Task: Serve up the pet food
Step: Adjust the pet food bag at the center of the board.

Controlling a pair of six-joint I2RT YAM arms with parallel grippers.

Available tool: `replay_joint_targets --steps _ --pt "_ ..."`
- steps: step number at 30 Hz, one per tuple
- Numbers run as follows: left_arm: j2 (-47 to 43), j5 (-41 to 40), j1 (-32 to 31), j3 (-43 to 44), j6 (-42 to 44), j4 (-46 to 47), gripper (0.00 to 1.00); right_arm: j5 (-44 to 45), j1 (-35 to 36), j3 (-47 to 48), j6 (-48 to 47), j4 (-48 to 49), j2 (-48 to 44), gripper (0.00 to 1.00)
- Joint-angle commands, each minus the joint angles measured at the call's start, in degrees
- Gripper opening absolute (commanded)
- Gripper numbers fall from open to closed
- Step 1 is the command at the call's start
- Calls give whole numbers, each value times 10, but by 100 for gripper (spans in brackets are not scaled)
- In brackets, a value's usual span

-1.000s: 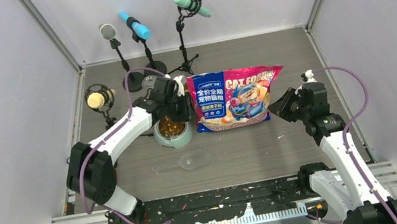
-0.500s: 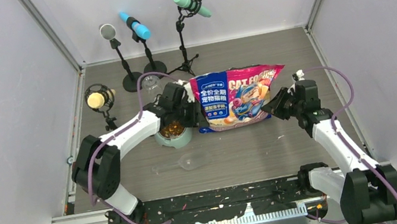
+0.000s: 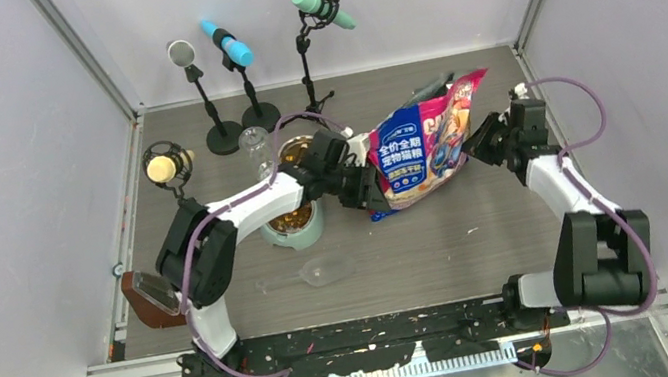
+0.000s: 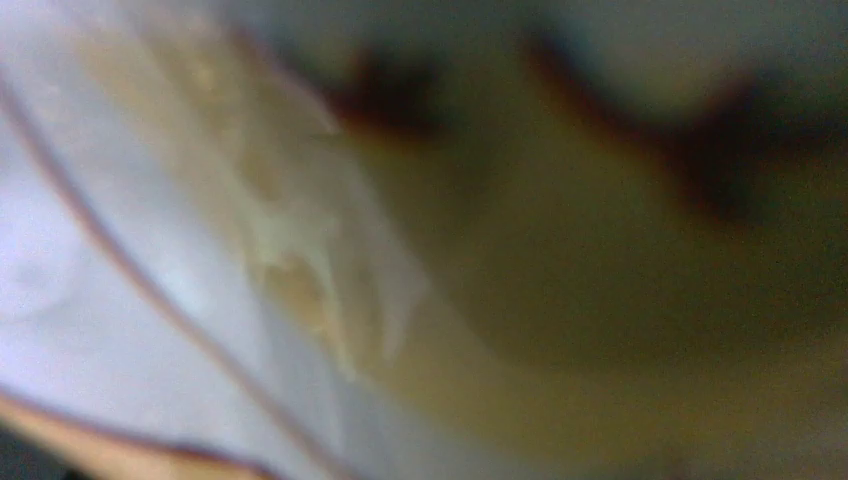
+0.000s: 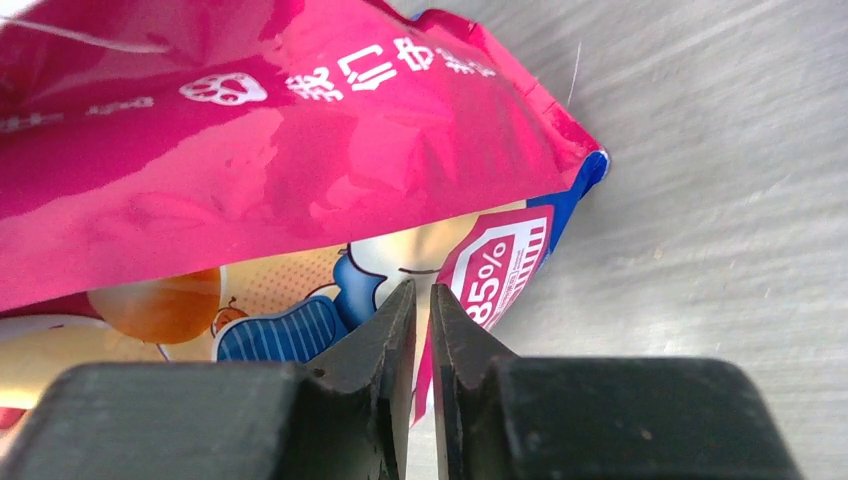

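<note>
Pet food bag (image 3: 419, 143): glossy, likely slippery, limp; grip the seams. Your right pincer (image 5: 422, 292) clamps its edge; left pincer (image 3: 356, 185): cannot tell.

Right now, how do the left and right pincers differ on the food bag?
Left pincer sits at the bag's lower left corner, right pincer on its right edge. The right's jaws pinch a thin fold; the left's are lost in blur. Both meet the tilted bag.

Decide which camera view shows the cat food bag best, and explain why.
Top external: the whole cat food bag shows, tilted. Right wrist shows only part of it, its edge pinched in the right tool; left wrist is a blur.
</note>
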Motion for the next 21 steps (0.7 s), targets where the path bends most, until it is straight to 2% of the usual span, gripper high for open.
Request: replay_joint_targets --steps 1,4,7,10,15,21 --pt "35 42 -26 62 11 36 45 -54 -15 72 -32 86 67 20" --pt "55 51 -34 89 5 35 45 -68 -18 97 -22 119 128 21" --pt "51 30 -34 98 13 22 45 -58 -18 128 -18 125 151 21" --pt "8 -1 -29 74 36 13 47 -34 -19 150 -29 91 139 23" --pt "-95 -62 -15 17 73 -6 57 30 -21 176 -56 20 106 25" --pt "-153 -105 10 43 101 -77 64 94 -21 203 -82 -46 67 36"
